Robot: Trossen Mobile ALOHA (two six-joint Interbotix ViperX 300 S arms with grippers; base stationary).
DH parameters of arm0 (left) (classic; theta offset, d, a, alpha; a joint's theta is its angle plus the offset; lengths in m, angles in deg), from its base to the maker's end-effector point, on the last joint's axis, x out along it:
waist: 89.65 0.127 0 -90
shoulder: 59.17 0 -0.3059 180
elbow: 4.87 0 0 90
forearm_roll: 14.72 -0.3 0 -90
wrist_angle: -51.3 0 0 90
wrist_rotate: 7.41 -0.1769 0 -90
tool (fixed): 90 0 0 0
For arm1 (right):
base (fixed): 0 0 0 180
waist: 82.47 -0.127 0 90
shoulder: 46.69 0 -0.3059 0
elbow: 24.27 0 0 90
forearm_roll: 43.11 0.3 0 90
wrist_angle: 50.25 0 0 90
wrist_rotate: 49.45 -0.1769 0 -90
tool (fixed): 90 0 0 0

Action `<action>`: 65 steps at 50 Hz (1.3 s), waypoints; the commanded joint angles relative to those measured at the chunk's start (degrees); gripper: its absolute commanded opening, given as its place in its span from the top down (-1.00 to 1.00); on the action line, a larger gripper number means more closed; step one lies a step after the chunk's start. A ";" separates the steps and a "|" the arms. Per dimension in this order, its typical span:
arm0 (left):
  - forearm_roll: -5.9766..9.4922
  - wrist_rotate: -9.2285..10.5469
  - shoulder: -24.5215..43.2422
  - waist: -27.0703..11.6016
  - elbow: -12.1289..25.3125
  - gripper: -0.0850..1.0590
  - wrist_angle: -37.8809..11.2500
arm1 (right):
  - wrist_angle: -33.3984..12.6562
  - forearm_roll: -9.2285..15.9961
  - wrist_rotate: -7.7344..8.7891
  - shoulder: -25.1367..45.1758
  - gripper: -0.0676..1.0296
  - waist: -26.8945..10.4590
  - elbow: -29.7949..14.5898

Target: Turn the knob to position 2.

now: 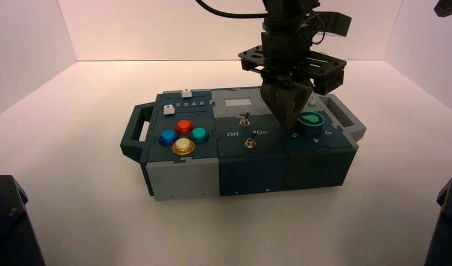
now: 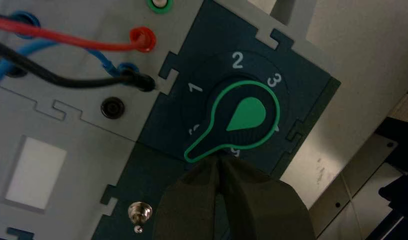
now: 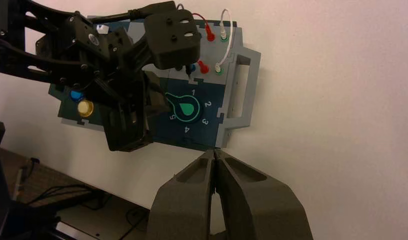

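The knob (image 1: 311,122) is a dark-teal dial with a green teardrop pointer at the right end of the box (image 1: 185,177). In the left wrist view the knob (image 2: 246,120) has 1, 2 and 3 printed around it. The pointer's narrow end (image 2: 190,152) lies between a partly hidden mark and the 5. My left gripper (image 2: 222,159) is shut, its tips right beside that narrow end; from above, the left gripper (image 1: 290,123) reaches down at the knob's left side. My right gripper (image 3: 214,152) is shut, holds nothing and stays well off the box; its view shows the knob (image 3: 184,107) from afar.
Left of the knob stand two metal toggle switches (image 1: 246,119) by "Off" and "On" lettering, then a cluster of coloured push buttons (image 1: 183,136) and white sliders (image 1: 186,93). Red, blue and black wires (image 2: 67,45) plug in behind the knob. The box has a handle (image 1: 136,124) at each end.
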 commanded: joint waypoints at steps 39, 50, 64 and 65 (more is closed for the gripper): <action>-3.78 -1.32 2.02 1.85 6.86 0.91 -2.46 | 1.49 0.00 0.62 0.35 0.92 -0.26 -1.14; -3.78 -1.85 2.81 2.46 8.00 0.91 -2.90 | 1.58 -0.35 0.62 0.53 0.92 -0.26 -1.14; -4.31 -2.20 3.60 2.55 9.67 0.91 -3.43 | 1.58 -0.35 0.62 0.62 0.92 -0.26 -1.14; -4.31 -2.20 3.69 2.55 9.76 0.91 -3.52 | 1.58 -0.26 0.62 0.62 0.92 -0.26 -1.14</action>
